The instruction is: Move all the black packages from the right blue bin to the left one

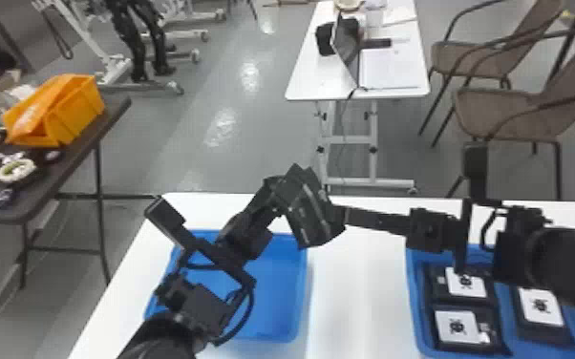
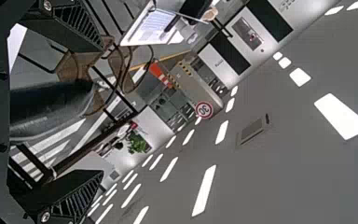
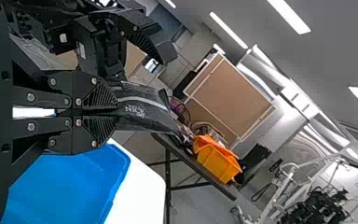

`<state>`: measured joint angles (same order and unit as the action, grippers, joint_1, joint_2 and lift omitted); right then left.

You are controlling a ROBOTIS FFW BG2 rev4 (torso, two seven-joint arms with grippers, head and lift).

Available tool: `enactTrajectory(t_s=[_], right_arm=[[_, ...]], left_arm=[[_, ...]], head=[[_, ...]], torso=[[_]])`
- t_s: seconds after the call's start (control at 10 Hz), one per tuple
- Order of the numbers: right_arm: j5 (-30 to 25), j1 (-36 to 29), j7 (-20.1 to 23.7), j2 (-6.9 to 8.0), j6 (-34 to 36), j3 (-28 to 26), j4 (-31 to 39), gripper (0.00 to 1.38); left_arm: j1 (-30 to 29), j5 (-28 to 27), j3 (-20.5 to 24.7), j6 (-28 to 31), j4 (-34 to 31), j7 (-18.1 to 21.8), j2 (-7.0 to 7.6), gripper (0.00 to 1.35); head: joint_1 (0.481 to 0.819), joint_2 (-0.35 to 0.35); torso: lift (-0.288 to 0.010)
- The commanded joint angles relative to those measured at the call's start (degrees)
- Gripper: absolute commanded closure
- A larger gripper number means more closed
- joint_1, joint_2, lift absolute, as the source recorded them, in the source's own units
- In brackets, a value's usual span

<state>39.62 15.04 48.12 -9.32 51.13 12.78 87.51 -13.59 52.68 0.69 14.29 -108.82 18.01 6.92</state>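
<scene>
- Black and flexible-looking, one package [image 3: 144, 108] is up in the air between the two bins, seen against the worktop's far edge in the head view.
- Right gripper [image 3: 116, 113]: its fingers are pinched together on one end of that package.
- Left gripper [image 2: 103, 109]: its fingers stand wide apart, with the package's dark body between them; whether they touch it I cannot tell. This looks like a handover, which would need the left to grip before the right lets go.
- Right blue bin [image 1: 413, 305], at the worktop's near right corner: three more packages can be seen, two at its left side [image 1: 465, 282] [image 1: 458, 327] and one to their right [image 1: 539, 308]. The right arm covers part of it, so others may be hidden.
- Left blue bin [image 1: 277, 305], toward the near left corner: no delivered package can be made out, though the left arm hides some of it.
- Progress, then: probably none delivered, one on its way, at least three left to lift.
- White worktop [image 1: 358, 296] under both bins; an orange crate [image 1: 74, 112] sits beyond its left edge.
</scene>
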Motion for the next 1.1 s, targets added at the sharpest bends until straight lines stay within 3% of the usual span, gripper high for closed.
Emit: enactTrajectory(t_s=[0.0,0.1,0.2,0.3,0.6,0.8,0.9,1.0], right_arm=[[-0.2,1.2,0.6,0.01,-0.9,1.9,-2.1,1.09],[-0.2,1.2,0.7,0.01,-1.3,1.9,-2.1,1.09],[-0.3,1.1,0.7,-0.08,-1.9,1.9,-1.9,1.09],[-0.5,1.1,0.7,-0.08,-2.3,1.9,-1.7,1.09],[-0.7,1.0,0.7,0.01,-4.4,1.8,-2.1,1.09],[-1.7,0.9,0.2,0.80,-7.4,1.9,-4.0,1.09],[-0.7,1.0,-0.6,1.24,-9.2,1.8,-6.0,1.07],[0.1,1.2,-0.6,1.77,-10.8,1.8,-8.6,0.97]], left_arm=[[0.6,-0.7,0.1,2.6,-0.1,0.2,0.03,0.13],[0.6,-0.8,1.2,6.4,-0.5,0.1,0.20,0.44],[0.3,-2.8,3.3,10.6,-2.1,-1.0,0.03,1.10],[-0.4,-5.3,4.6,11.6,-3.9,-2.6,-0.24,1.21],[-1.0,-5.0,5.5,8.4,-4.0,-2.5,-1.47,1.22],[-1.5,-5.0,6.0,7.8,-4.0,-2.6,-3.14,1.22],[-1.6,-4.8,5.9,7.4,-4.1,-2.6,-3.23,1.22],[-1.8,-4.7,5.8,6.3,-4.1,-3.0,-3.40,1.22]], head=[[0.695,0.211],[0.695,0.212],[0.695,0.212],[0.695,0.213],[0.695,0.236],[0.695,0.242],[0.695,0.243],[0.695,0.242]], torso=[[-0.040],[-0.040],[-0.040],[-0.040],[-0.040],[-0.040],[-0.040],[-0.040]])
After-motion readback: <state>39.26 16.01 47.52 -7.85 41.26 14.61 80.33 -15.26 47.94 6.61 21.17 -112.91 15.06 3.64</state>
